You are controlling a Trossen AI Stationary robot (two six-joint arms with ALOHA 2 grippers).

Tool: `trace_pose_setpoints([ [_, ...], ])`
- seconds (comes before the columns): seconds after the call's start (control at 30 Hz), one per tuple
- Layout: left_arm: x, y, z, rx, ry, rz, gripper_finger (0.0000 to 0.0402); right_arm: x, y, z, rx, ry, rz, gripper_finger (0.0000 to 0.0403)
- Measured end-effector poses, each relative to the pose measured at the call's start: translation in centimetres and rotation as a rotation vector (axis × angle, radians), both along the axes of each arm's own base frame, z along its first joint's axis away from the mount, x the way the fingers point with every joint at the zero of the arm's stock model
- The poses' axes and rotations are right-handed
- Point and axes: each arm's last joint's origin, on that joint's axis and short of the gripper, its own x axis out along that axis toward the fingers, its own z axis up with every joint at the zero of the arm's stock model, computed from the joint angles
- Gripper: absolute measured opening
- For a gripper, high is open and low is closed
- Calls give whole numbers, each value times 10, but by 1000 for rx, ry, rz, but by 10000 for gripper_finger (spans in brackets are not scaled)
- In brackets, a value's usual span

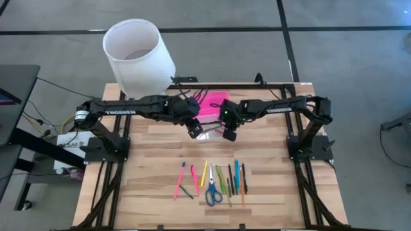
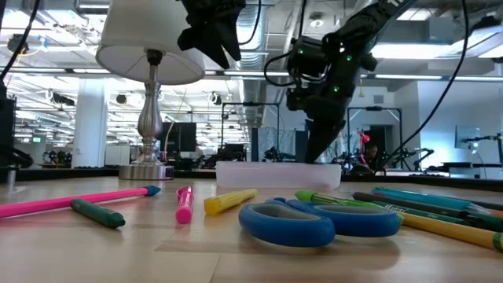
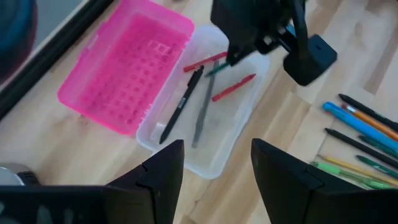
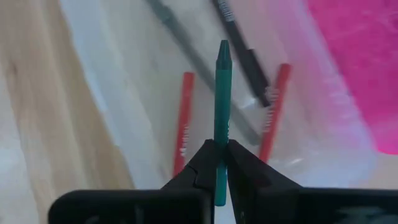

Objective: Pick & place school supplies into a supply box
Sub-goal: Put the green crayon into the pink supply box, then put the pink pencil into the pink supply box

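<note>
Clear plastic pencil-case base [image 3: 217, 134] with its bright pink ribbed lid [image 3: 124, 71] folded open beside it, lying at the 12 o'clock edge of the pale wooden slatted table [image 1: 148, 160], between the two dark arms. Contents, per the left wrist view: one black pen [image 3: 181, 106], one grey pencil [image 3: 202, 115], two red pencils [image 3: 233, 87]. Right gripper [image 4: 217, 155]: lowered over the clear base, fingers pressed together on the shaft of a dark green crayon [image 4: 222, 99], whose tip points down toward the tray and shows no contact with it. Left gripper [image 3: 214, 165]: hanging above the table just beside the case at its 9 o'clock side, fingers spread, nothing between them. Remaining supplies: a row of thin pens, pencils and markers [image 1: 225, 178] in pink, yellow, green, blue, orange and dark tones, laid near the 6 o'clock edge, well apart from the case; small blue-handled scissors [image 1: 213, 191] within that row, handles toward 6 o'clock. The low view shows a pink marker [image 2: 183, 206], a yellow marker [image 2: 229, 201] and a second green crayon [image 2: 98, 213] ahead of the scissors. White cylindrical lampshade [image 1: 138, 58]: at the table's 11 o'clock corner, on a metal lamp stand [image 2: 149, 126].
</note>
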Motion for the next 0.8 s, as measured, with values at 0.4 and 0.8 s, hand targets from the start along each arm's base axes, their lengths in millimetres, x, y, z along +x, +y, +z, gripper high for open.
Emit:
trace_pose_setpoints([
  [0.4,1,-8,0,19,-3,2,182,2,5,0,36,-9,-68,99],
  [0.8,-2,-19,-3,-128,27,-57,182,-3,30,49,-10,-157,-74,157],
])
